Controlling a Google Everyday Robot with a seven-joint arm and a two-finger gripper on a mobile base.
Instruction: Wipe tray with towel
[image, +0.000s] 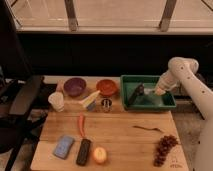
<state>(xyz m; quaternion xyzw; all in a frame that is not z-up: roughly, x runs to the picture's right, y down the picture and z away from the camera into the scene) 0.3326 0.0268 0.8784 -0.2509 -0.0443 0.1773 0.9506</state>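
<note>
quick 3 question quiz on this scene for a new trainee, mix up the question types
1. True or false: the gripper is outside the tray.
2. What lies at the table's front right corner, as the camera sees it? A grapes B a cup C a spoon
3. Which stands nearer the tray, the purple bowl or the orange bowl?

Key: 1 false, the gripper is shut and low inside the tray; 2 A; 3 the orange bowl.

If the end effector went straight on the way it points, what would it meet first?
Likely the tray floor: the end effector, inside the tray, angles down toward it. Depth is unclear.
</note>
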